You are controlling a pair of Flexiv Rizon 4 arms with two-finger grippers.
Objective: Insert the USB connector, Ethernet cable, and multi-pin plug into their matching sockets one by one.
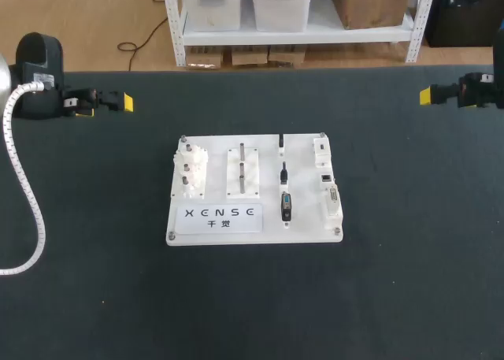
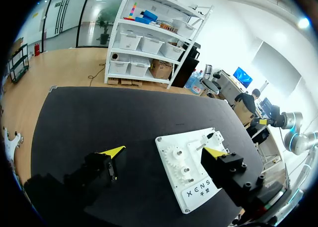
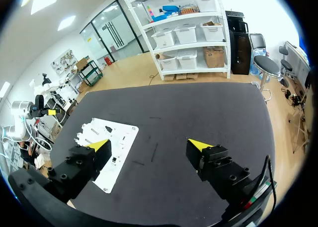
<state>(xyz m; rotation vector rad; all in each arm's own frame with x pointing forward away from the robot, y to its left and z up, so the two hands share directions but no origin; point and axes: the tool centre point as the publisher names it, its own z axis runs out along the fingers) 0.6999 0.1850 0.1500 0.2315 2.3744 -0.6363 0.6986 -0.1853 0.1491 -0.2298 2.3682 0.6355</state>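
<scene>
A white board [image 1: 253, 218] lies flat in the middle of the dark bench [image 1: 94, 297]. On the board, reading it as a clock face in the head view, three dark plugs sit in a column just right of centre. A slim plug [image 1: 281, 143] is toward 1 o'clock, a small plug [image 1: 283, 172] is below it, and the larger multi-pin plug [image 1: 286, 206] is toward 5 o'clock. The upper two are too small to tell which is the USB connector and which the Ethernet cable. Along the 3 o'clock edge stand three pale sockets [image 1: 326, 176], one just beside each plug and apart from it. White gears [image 1: 191, 171] stand at 9 o'clock, and a block with pegs [image 1: 243, 171] sits at the centre.

Both arms hang well away from the board. The left gripper [image 1: 105, 106] is out at about 10 o'clock from it, and the right gripper [image 1: 429, 94] is at about 2 o'clock. Neither touches any plug.

In the left wrist view the left gripper [image 2: 164, 152] has its fingers spread wide with nothing between them. The board [image 2: 195, 199] lies on the bench ahead of it, partly behind its right finger [image 2: 214, 152].

In the right wrist view the right gripper [image 3: 149, 145] is likewise spread wide and empty. The board [image 3: 117, 137] lies ahead, just past its left finger [image 3: 99, 145].
</scene>
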